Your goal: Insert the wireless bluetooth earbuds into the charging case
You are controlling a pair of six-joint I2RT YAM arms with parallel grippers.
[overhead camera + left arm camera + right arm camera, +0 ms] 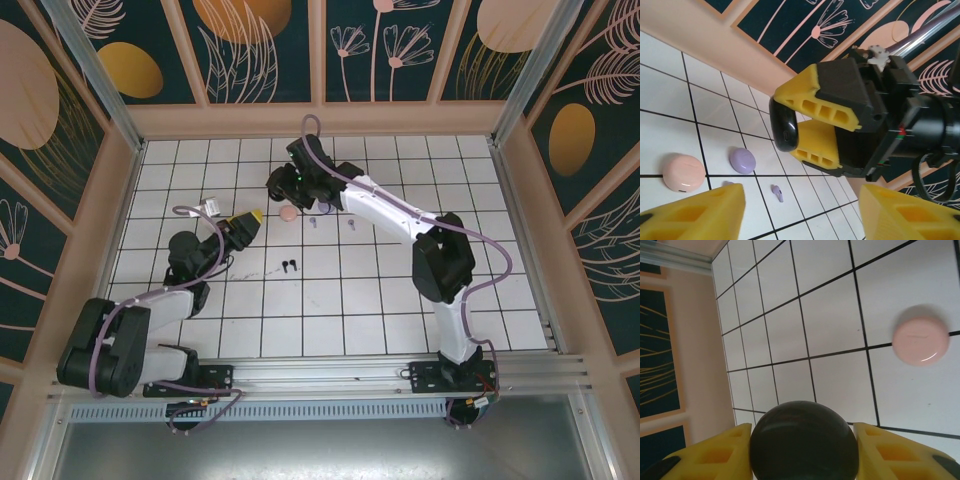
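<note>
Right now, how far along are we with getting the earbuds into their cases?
Done: nothing visible; black earbuds and two lilac earbuds lie on the tiles. In hand: right claw grips the black case; left claw open. Left: all insertions; pink case, lilac case sit shut.

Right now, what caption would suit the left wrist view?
Right gripper pinches a black case; pink case, lilac case and lilac earbuds lie on the tiles.

We find the first case (803, 440) in the right gripper (792, 117), above the table (400, 300). The second case (684, 172) and third case (742, 160) lie side by side, two earbuds (777, 193) beside the third, an earbud pair (288, 266) nearer the bases.
</note>
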